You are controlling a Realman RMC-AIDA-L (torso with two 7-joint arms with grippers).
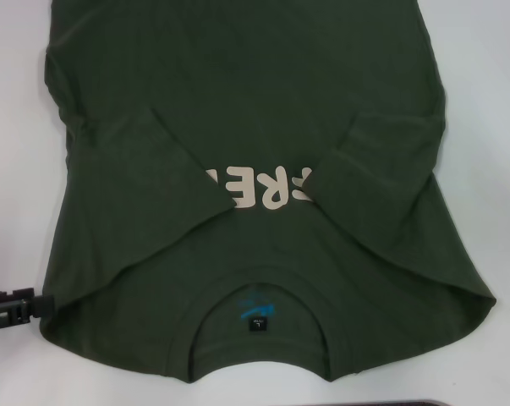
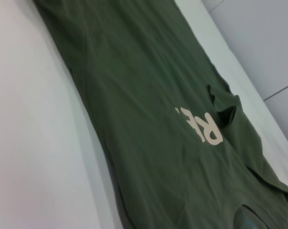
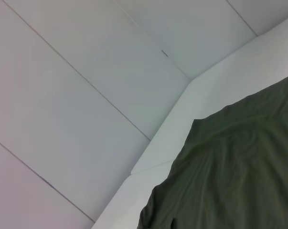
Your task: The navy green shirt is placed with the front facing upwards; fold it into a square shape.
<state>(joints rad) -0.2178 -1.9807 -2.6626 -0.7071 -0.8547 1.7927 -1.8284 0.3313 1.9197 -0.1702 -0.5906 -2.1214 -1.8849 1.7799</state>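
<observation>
Across table (image 1: pixel 9 127) centre lay navy green shirt (image 1: pixel 246 110), sleeves (image 1: pixel 166 152) folded inward, body unfolded. At 8 o'clock, left gripper (image 1: pixel 5 306); finger state impossible to tell.

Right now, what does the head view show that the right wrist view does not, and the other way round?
Only the head view shows the cream lettering, both sleeves folded inward over the chest, the collar with its dark label, and the left end effector at the table's near left edge. Only the right wrist view shows the panelled wall beyond the table's corner. Both show the green shirt on the white table.
</observation>
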